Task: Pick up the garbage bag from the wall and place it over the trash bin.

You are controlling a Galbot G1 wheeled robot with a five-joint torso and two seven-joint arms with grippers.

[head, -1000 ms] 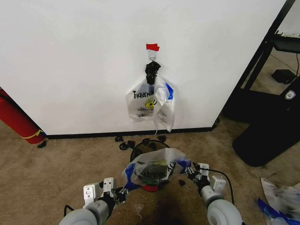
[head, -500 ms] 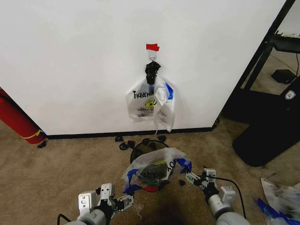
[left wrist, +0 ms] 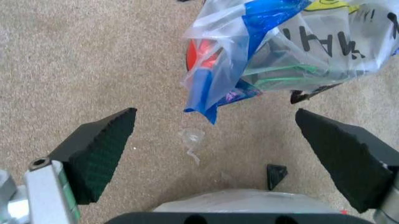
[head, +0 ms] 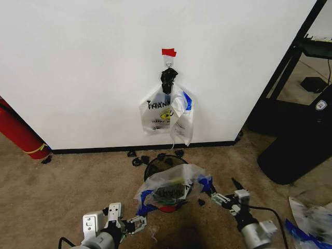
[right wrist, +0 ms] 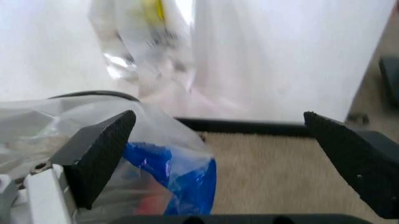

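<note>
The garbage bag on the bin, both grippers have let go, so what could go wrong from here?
1. The garbage bag lies loose and bunched over the trash bin, not pulled down round the rim; it may slip off or sag.
2. A blue corner hangs outside near the left gripper, whose jaws stand open; it could snag.
3. The right gripper, jaws open, sits beside another flap and could drag it.

Bin [head: 165, 163] mostly hidden under the bag [head: 174, 185]; only back rim shows. Bag lettering large and partly readable. Hanging bags [right wrist: 146, 39] blurred in right wrist view.
</note>
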